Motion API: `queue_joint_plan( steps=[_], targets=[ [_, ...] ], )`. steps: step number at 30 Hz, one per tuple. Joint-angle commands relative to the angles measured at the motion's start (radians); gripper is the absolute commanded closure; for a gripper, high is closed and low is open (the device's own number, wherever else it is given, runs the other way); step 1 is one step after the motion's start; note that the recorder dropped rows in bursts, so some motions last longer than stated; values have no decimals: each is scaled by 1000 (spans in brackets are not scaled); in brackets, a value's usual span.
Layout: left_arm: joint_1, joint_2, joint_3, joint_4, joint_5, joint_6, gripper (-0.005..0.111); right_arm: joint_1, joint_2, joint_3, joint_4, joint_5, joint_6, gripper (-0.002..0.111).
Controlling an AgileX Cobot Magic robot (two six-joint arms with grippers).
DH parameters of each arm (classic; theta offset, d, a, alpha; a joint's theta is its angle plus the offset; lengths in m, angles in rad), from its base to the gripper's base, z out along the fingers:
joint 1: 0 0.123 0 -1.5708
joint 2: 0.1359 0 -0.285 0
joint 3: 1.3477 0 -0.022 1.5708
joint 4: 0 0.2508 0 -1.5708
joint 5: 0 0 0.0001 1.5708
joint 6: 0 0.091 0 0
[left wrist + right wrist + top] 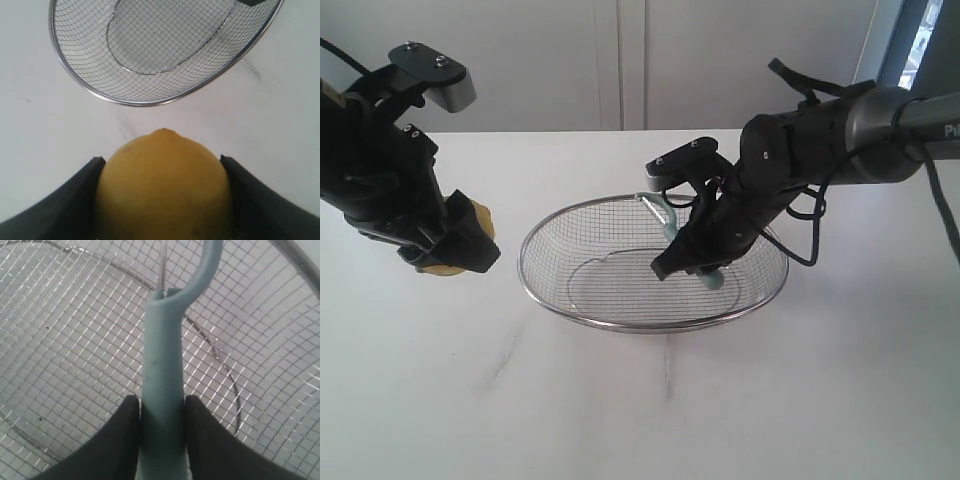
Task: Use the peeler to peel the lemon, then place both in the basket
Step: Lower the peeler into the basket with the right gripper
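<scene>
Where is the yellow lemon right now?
The lemon is gripped in the left tool, on the left side of the exterior view. It is outside the wire basket, to the basket's left.

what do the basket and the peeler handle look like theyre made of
The basket looks like metal, probably steel: fine silver wire mesh with a thicker, shiny rim that catches the light. The peeler handle is smooth, matte and evenly pale teal, which suggests moulded plastic, though a rubbery coating can't be ruled out.
</scene>
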Motion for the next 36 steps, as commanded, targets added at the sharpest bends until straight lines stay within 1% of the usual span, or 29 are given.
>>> queue_joint_plan(
  steps=[1,9,19,36],
  targets=[
    [-7,-13,-7,-15,5,-1,107,-2,-2,-6,-7,-1,4,108],
    [-7,-13,-7,-15,5,-1,107,-2,-2,-6,-7,25,0,108],
    [-7,-13,-7,-15,5,3,107,-2,-2,-6,-7,70,-153,108],
    [-7,-13,-7,-15,5,3,107,-2,30,-6,-7,69,-153,108]
  ],
)
